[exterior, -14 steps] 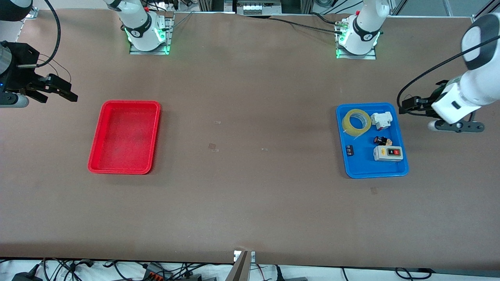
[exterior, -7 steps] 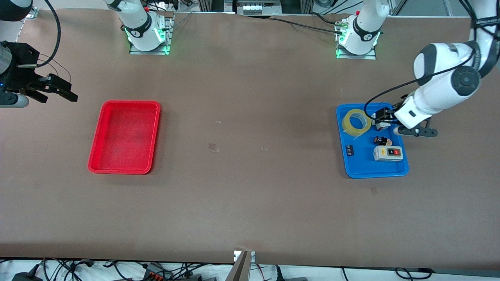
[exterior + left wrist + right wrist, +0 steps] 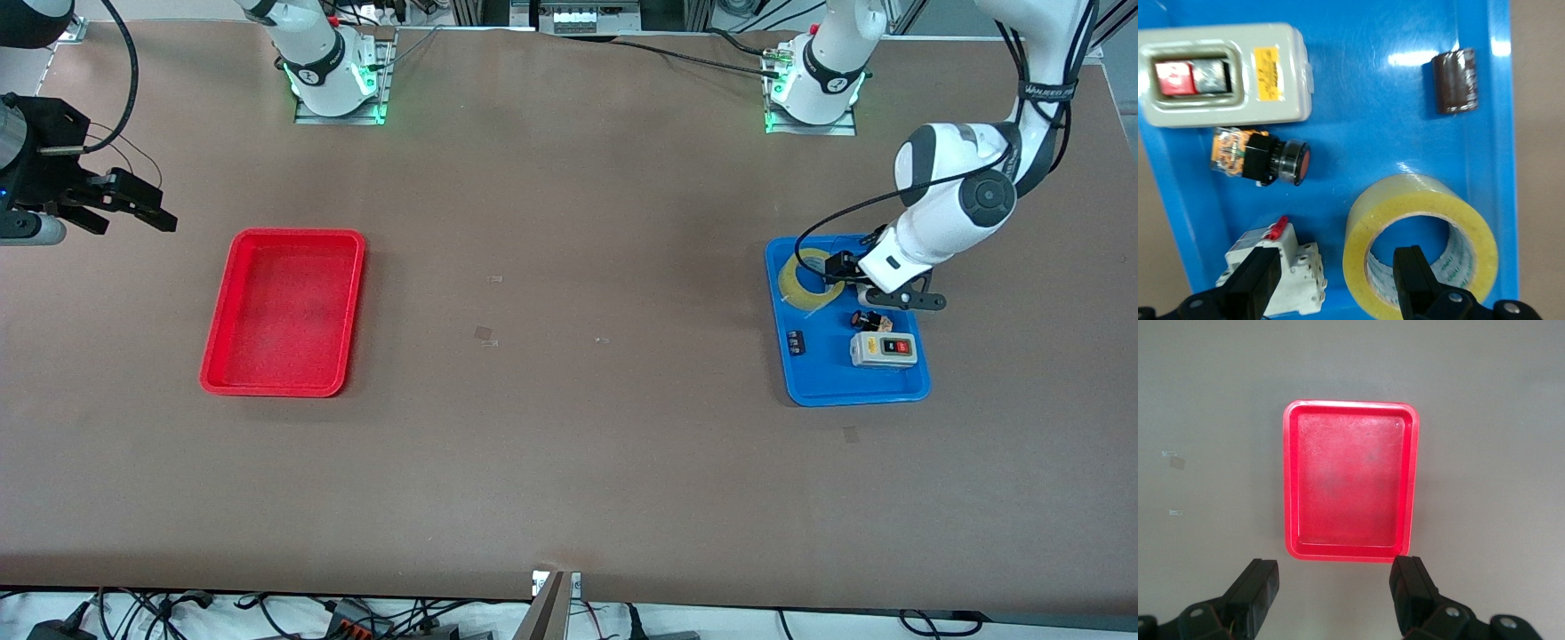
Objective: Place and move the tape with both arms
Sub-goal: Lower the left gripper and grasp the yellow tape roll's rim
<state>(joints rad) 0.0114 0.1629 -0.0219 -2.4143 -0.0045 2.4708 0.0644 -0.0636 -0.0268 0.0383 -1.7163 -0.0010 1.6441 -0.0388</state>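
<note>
The left hand hangs over the blue tray, fingers spread wide and holding nothing; in the left wrist view one finger shows against the hole of the tape, the other against a white breaker block just beside the roll. Also in the tray lie a red-capped push button, a grey switch box and a small dark cylinder. The tape is a yellowish translucent ring lying flat in the tray's corner farthest from the front camera. The right hand waits, wide open and empty, over the worktop beside the red tray.
</note>
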